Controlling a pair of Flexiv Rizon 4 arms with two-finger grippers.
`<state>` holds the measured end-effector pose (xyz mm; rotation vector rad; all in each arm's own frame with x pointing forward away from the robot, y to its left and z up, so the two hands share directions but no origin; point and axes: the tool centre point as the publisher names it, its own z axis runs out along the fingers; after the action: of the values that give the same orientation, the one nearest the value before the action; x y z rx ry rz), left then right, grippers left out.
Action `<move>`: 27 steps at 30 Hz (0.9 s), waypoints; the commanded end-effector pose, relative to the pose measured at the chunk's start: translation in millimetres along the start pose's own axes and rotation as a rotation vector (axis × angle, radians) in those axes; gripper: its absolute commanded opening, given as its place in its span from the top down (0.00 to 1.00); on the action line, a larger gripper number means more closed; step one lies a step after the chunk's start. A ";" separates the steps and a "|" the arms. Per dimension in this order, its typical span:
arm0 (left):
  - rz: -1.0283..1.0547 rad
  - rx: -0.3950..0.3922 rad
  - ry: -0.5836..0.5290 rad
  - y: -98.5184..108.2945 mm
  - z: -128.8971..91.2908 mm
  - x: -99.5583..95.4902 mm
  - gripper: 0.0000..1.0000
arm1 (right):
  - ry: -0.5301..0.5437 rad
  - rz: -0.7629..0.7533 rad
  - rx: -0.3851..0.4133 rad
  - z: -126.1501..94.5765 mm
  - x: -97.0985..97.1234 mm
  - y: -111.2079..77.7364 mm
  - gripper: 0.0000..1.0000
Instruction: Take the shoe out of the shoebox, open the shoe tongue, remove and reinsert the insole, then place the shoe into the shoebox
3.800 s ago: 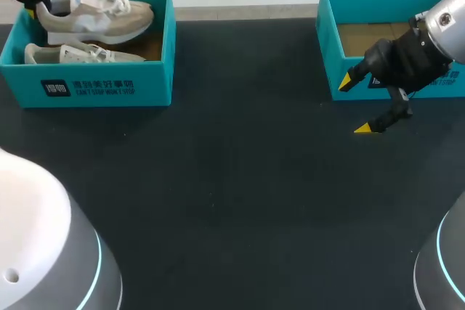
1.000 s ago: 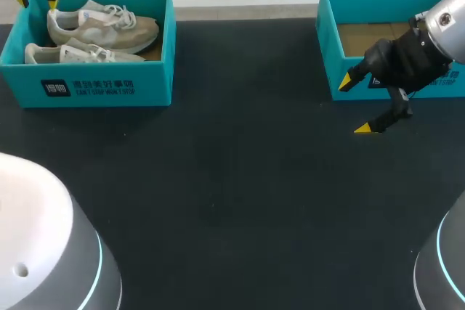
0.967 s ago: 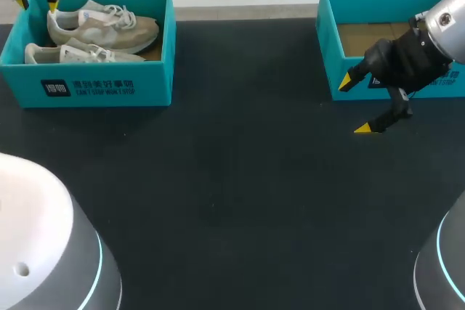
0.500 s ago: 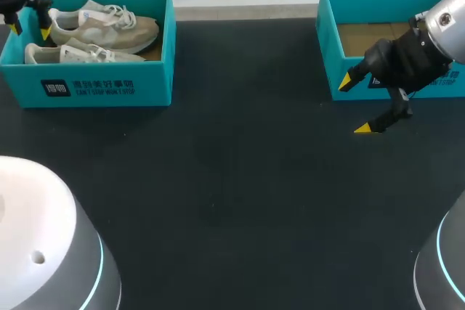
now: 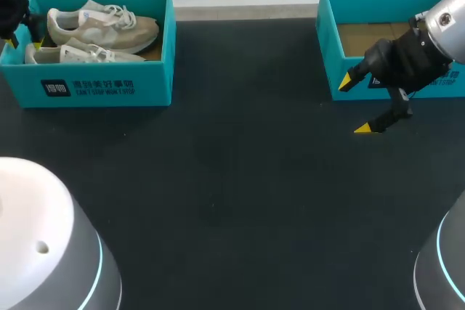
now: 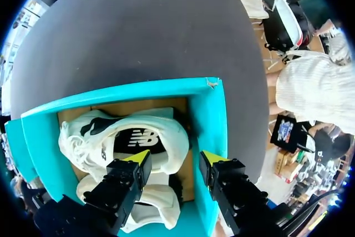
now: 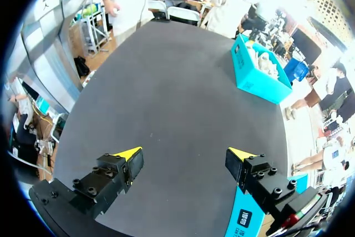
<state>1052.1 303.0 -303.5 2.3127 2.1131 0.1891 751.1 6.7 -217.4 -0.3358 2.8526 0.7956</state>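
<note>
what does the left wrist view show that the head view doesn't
Only the left wrist view: the left gripper open, one tip over a shoe at its heel, the other over the shoebox end wall, and the insole down inside that shoe. Only the head view: the right gripper, open, by a second box. Both: the shoebox holding two shoes, on the dark table.

Dark table, an open teal box near its far right corner.
</note>
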 end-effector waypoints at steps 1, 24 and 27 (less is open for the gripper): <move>-0.005 -0.034 -0.002 -1.1 12.2 0.7 0.42 | 0.000 0.000 0.002 0.7 0.1 0.1 0.00; 0.010 0.050 0.044 -6.7 40.5 1.4 1.00 | 0.000 0.000 0.002 0.7 0.1 0.1 0.00; 0.040 0.059 0.067 -7.0 30.0 4.9 1.00 | 0.000 0.000 0.002 0.7 0.1 0.1 0.00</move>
<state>1047.7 313.2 -344.6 2.3983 2.1324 0.2119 751.1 6.6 -217.4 -0.3357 2.8526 0.7956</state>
